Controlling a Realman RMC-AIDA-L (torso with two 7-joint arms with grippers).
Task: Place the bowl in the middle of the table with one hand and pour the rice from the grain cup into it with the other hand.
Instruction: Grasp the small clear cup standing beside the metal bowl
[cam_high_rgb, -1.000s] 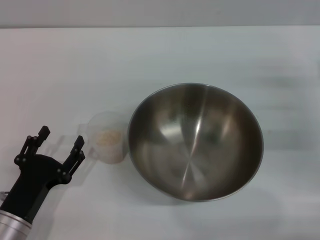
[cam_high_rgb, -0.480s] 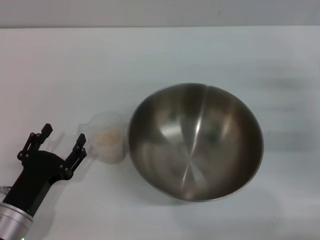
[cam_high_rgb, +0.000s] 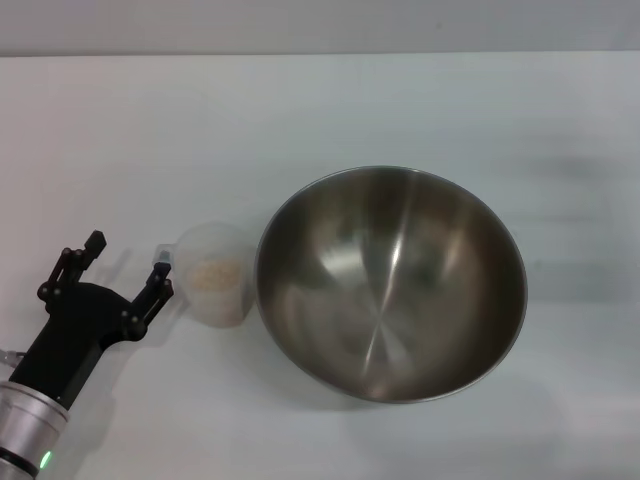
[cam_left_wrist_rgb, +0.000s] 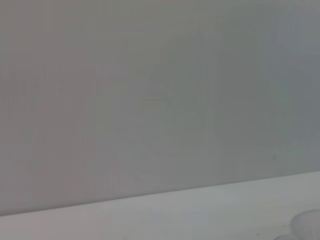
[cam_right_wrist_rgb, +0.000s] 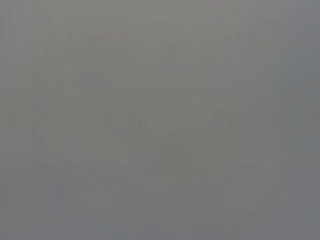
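Left gripper (cam_high_rgb: 127, 262) sits at lower left of the head view, black fingers spread wide with nothing between them, tips pointing toward the upper right, arm running back down to the lower-left corner. One fingertip (cam_high_rgb: 161, 270) is just beside the small handle of the grain cup (cam_high_rgb: 215, 274); contact there can't be judged, and the other fingertip is well off to the left over bare table (cam_high_rgb: 320, 110). Grain cup stands upright, left of frame centre, mouth facing up, handle sticking out on its left side toward the gripper, so its handle-to-body axis runs roughly left-right across the frame. Rice (cam_high_rgb: 216, 274) is a pale heap inside the cup, below the rim. Cup lies just right of the gripper, outside the gap between the fingers. Bowl (cam_high_rgb: 391, 283) sits upright just right of the cup, its rim close against the cup's right side, touching or near-touching, can't tell which; it fills the centre to centre-right of the frame, inside shiny with no grains showing. Left wrist view shows a strip of white table edge (cam_left_wrist_rgb: 200, 210) under a grey blank background, with part of the clear cup in the lower-right corner. Right wrist view is plain grey; right gripper appears in no view.
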